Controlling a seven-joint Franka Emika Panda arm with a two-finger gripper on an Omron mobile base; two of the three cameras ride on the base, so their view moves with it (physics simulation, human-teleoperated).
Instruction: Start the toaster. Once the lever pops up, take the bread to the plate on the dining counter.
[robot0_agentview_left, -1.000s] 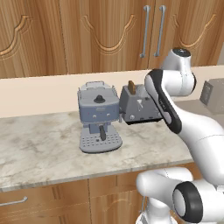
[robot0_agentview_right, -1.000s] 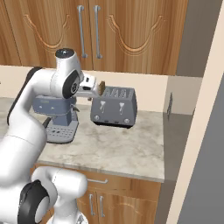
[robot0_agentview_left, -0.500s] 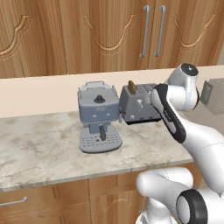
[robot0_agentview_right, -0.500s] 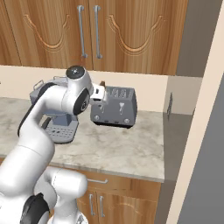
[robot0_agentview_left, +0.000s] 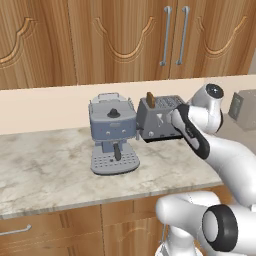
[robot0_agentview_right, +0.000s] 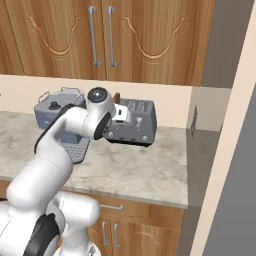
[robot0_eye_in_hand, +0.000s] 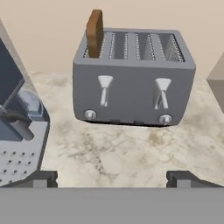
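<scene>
On the marble desk, against the back wall: the scene comprised two appliances below a row of wooden cupboards.
Desk: a marble-patterned desk (robot0_agentview_left: 45, 170) carried the appliances; its bare top also showed in the hand view (robot0_eye_in_hand: 127, 153).
Toaster: the grey toaster (robot0_eye_in_hand: 133, 83) stood upright on the desk, front face toward the hand camera, with four slots across its top. It also showed in the left base view (robot0_agentview_left: 157, 120) and the right base view (robot0_agentview_right: 135, 122).
Levers: two pale levers (robot0_eye_in_hand: 104, 83) sat side by side on the front face, each above a small round knob.
Bread: the brown bread (robot0_eye_in_hand: 94, 27) stood upright in the leftmost slot as the hand view showed it, its upper part rising above the toaster's top. It was seen as a small brown tab at the toaster's left end in the left base view (robot0_agentview_left: 149, 98) and the right base view (robot0_agentview_right: 116, 97).
Claw: the claw (robot0_eye_in_hand: 112, 178) hung in front of the toaster, apart from it, its two dark fingertips (robot0_eye_in_hand: 41, 177) spread wide with nothing between them.
Coffee machine: a blue-grey espresso machine (robot0_agentview_left: 113, 132) stood just beside the toaster, on the side nearest the bread; part of its drip tray showed at the hand view's left edge.
Cupboards: wooden doors with two vertical metal handles (robot0_agentview_left: 172, 35) hung above the appliances.
</scene>
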